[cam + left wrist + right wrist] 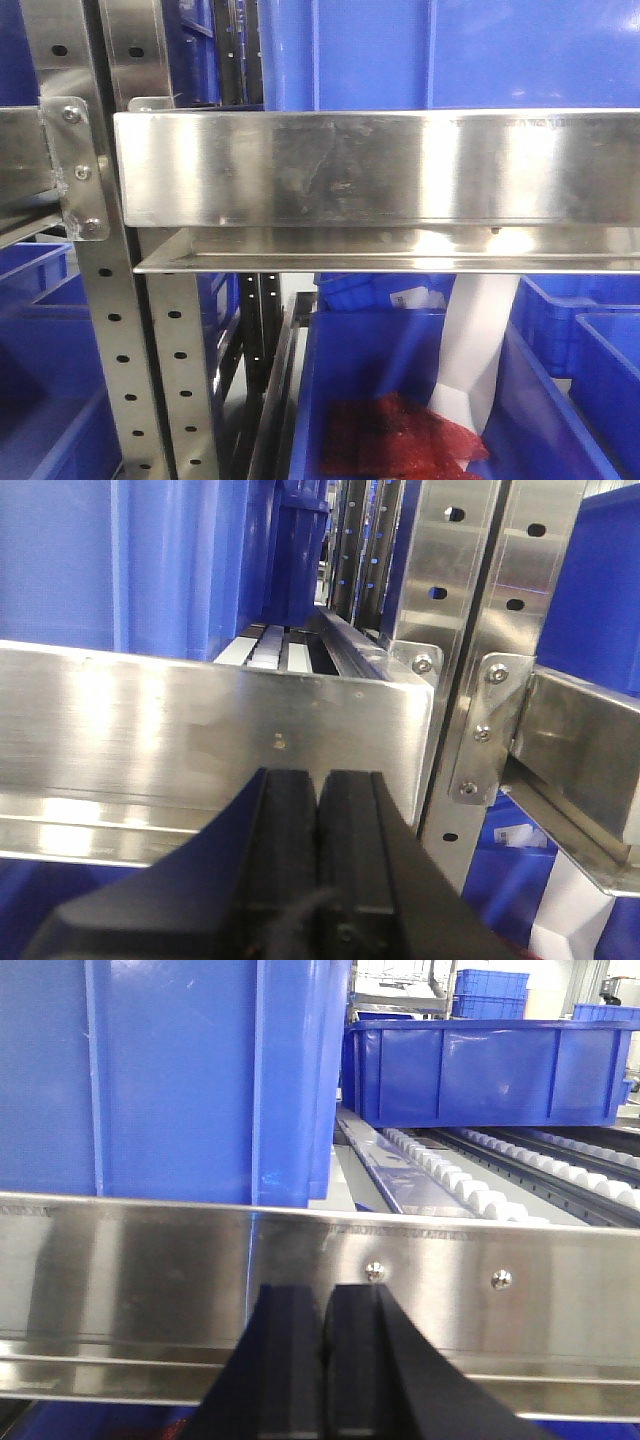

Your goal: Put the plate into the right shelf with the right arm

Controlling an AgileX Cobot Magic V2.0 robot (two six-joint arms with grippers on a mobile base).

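The right shelf is a shiny stainless-steel rack; its broad front rail (380,170) fills the front view and runs across the right wrist view (130,1260). My right gripper (325,1290) hangs just in front of that rail, its black fingers pressed together with nothing between them. My left gripper (320,773) is shut and empty too, close to another steel rail (150,720) beside a perforated upright (470,630). The plate is out of view in every frame. Neither gripper shows in the front view.
Large blue bins (170,1080) stand on the shelf above the rail, another (480,1070) further back beside white rollers (450,1175). Below the rail a blue bin (340,380) holds red netting (400,440) and a white sheet (480,340). Perforated uprights (110,330) stand at the left.
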